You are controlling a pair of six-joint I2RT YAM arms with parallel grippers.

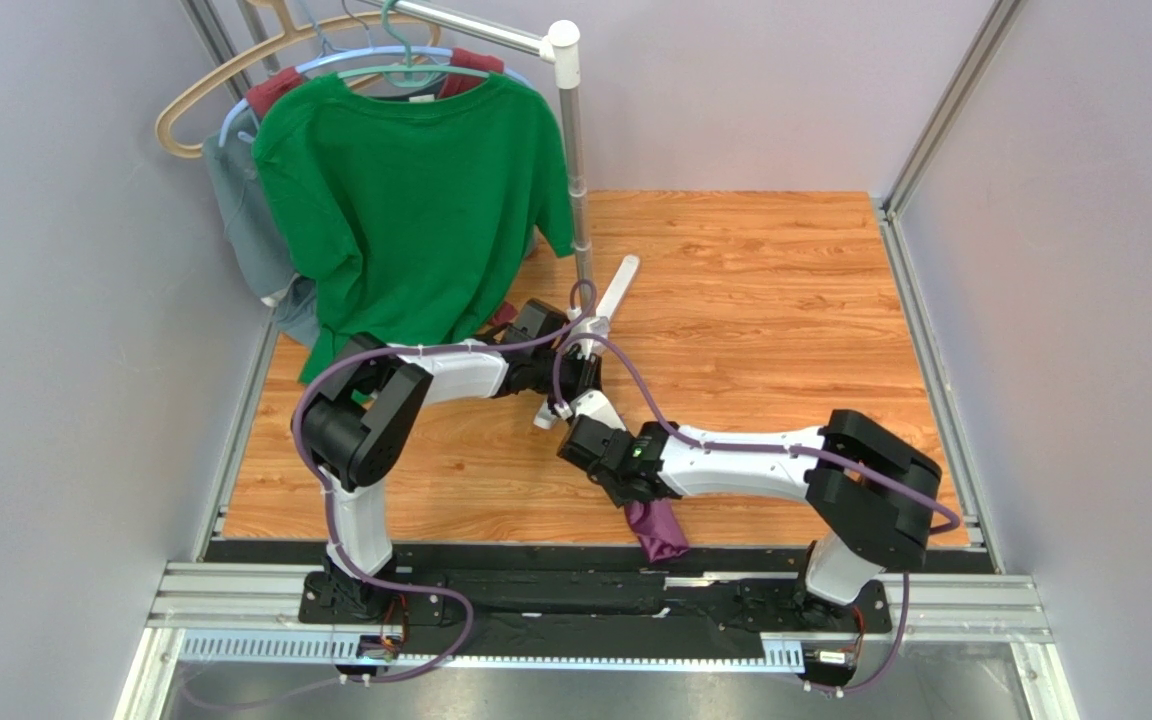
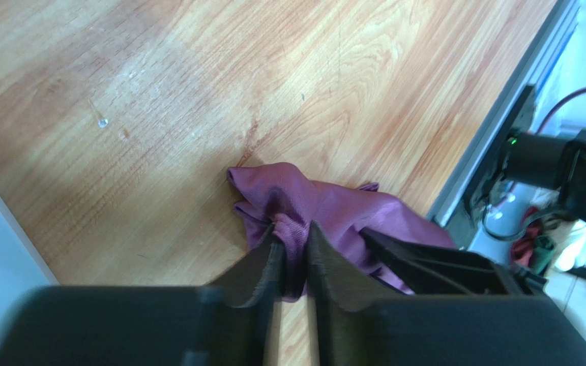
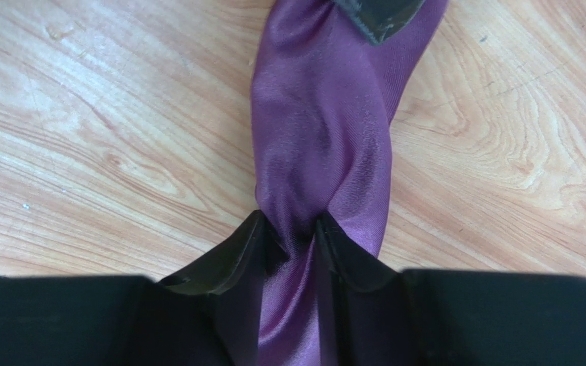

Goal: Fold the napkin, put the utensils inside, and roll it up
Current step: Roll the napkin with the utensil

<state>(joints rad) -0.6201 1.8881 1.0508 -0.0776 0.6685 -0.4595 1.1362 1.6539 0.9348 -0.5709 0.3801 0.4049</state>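
Observation:
The dark purple napkin (image 2: 334, 202) lies bunched into a twisted rope on the wooden table (image 1: 778, 300), close to its near edge. From above only its end (image 1: 660, 531) shows, under the right forearm. My left gripper (image 2: 294, 232) is shut on a fold at one end. My right gripper (image 3: 292, 225) pinches the twisted cloth (image 3: 319, 130) a little further along. The two grippers nearly meet (image 1: 579, 428). A left fingertip (image 3: 380, 11) shows at the top of the right wrist view. The utensils are out of view.
A green T-shirt (image 1: 409, 195) and other garments hang from hangers on a rack pole (image 1: 575, 150) at the back left. A white bar (image 1: 612, 293) lies by the pole's foot. Grey walls enclose the table; a black rail (image 1: 597, 578) runs along the near edge.

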